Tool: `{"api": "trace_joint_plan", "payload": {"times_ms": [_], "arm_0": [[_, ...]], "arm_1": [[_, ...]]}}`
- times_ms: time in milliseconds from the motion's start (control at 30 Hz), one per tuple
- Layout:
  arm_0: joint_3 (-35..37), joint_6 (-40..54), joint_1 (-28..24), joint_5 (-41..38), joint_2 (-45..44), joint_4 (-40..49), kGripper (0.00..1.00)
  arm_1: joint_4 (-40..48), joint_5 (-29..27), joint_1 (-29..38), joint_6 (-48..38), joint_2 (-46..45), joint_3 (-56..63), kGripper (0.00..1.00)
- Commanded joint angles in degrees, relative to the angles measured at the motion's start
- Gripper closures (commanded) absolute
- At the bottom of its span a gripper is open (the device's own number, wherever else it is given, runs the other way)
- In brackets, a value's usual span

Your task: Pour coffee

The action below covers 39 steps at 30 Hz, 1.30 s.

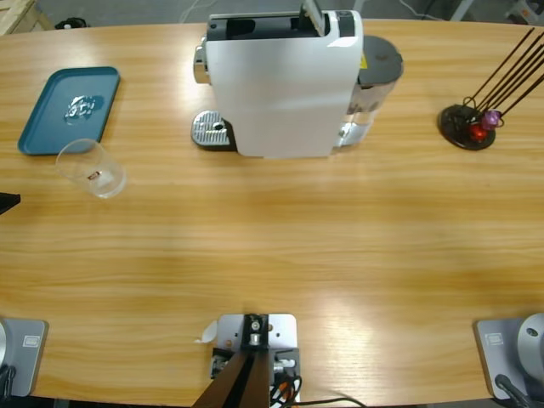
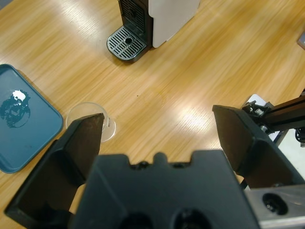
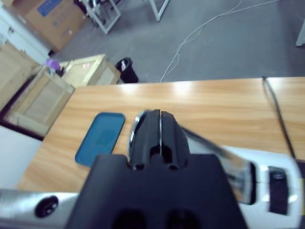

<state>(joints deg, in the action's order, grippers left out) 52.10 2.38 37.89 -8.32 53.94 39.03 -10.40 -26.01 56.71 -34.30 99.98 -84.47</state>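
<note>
A white capsule coffee machine (image 1: 285,81) stands at the long wooden table's (image 1: 280,246) far edge, its drip grate (image 1: 211,130) bare. The empty clear glass (image 1: 91,167) waits beside a blue tray (image 1: 68,109). The left gripper (image 2: 159,136) hangs above it, jaws spread wide. The right gripper (image 3: 161,138), jaws pressed together, sits over the machine's chrome lever (image 3: 224,157). Crates (image 3: 90,69) line the grey floor behind.

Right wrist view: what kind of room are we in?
Probably a lab or workshop, not a kitchen: bare grey floor with a loose cable, wooden crates and a cardboard box beyond the table.
</note>
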Motion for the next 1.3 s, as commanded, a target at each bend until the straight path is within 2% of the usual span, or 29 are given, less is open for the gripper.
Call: {"api": "trace_joint_plan", "payload": {"times_ms": [33,533,1300], "arm_0": [[-2.19,-0.09,0.61,-0.38,-0.68,0.44,0.000],[-2.61,0.08,0.61,-0.45,-0.03,0.44,0.000],[-4.46,-0.45,0.52,-0.25,0.17,0.45,0.013]], "arm_1": [[-0.41,0.07,3.81,-0.77,12.47,0.55,1.000],[-1.56,2.92,2.58,-1.28,20.87,2.82,1.000],[-5.42,4.99,2.56,-3.31,23.83,4.95,1.000]]}}
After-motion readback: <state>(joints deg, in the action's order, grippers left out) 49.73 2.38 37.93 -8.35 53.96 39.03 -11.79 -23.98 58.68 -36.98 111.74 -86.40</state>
